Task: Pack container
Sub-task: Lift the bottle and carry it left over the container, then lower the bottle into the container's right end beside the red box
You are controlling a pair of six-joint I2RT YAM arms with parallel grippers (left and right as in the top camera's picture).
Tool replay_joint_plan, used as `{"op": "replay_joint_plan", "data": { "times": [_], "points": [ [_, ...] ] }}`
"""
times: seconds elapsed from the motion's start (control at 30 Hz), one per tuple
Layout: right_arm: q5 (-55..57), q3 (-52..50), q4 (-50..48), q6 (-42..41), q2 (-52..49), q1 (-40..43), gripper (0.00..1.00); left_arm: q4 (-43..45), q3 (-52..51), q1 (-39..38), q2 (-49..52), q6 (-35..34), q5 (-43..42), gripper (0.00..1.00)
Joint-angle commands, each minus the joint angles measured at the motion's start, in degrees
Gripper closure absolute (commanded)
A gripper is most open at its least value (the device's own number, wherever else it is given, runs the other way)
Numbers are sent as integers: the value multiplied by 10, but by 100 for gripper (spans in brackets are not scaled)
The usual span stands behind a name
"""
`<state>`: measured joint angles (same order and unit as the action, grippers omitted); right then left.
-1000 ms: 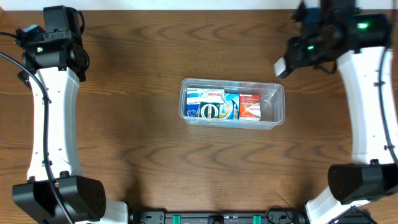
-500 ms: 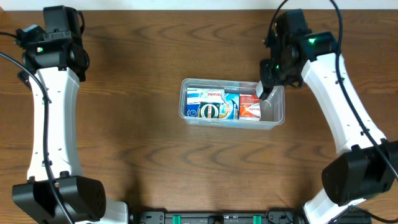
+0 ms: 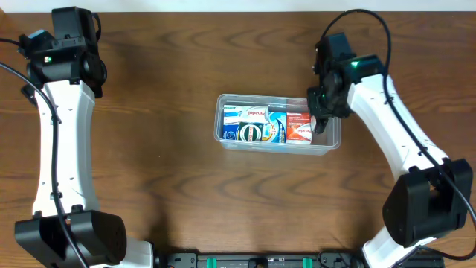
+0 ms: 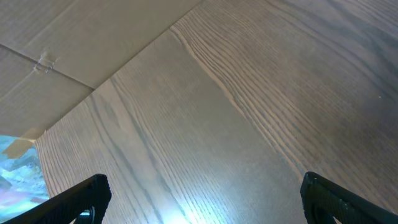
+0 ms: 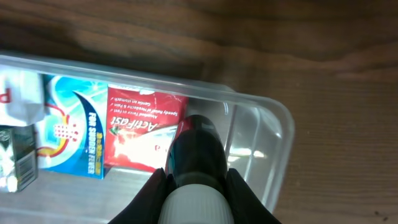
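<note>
1. At the middle of the overhead frame: the clear container (image 3: 277, 151), flat on the wood-grain counter (image 3: 163, 171), long side running left to right.
2. Packed inside from the left: white-and-blue boxes (image 3: 244, 123), then a blue box (image 3: 277, 125), then a red box (image 3: 298, 126).
3. Over the container's right end: the right fingers (image 5: 154, 193), clenched on a dark bottle (image 5: 196, 152) with a white cap (image 5: 196, 208), one finger on each side.
4. In the right wrist view, bottle within the container's outline, overlapping the red box's right edge; contact with the floor impossible to tell.
5. At the overhead frame's upper left: the left fingers (image 4: 87, 194), spread wide, grasping nothing, over the counter, well apart from the container.
</note>
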<state>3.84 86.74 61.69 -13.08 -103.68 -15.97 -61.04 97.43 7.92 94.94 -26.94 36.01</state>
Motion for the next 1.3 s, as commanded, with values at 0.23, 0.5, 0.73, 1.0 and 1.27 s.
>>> {"op": "replay_joint_plan", "data": {
  "times": [0.23,0.5,0.73,1.0,1.27],
  "points": [
    [67,-64,-78,-35,2,-28,80,0,-1,2,0,3,6,2],
    [67,-100,-110,-36,2,-28,80,0,-1,2,0,3,6,2],
    [67,-101,-110,-36,2,-28,80,0,-1,2,0,3,6,2],
    [94,-100,-110,-36,2,-26,80,0,-1,2,0,3,6,2],
    [101,-99,-109,-36,5,-8,81,0,-1,2,0,3,6,2]
  ]
}}
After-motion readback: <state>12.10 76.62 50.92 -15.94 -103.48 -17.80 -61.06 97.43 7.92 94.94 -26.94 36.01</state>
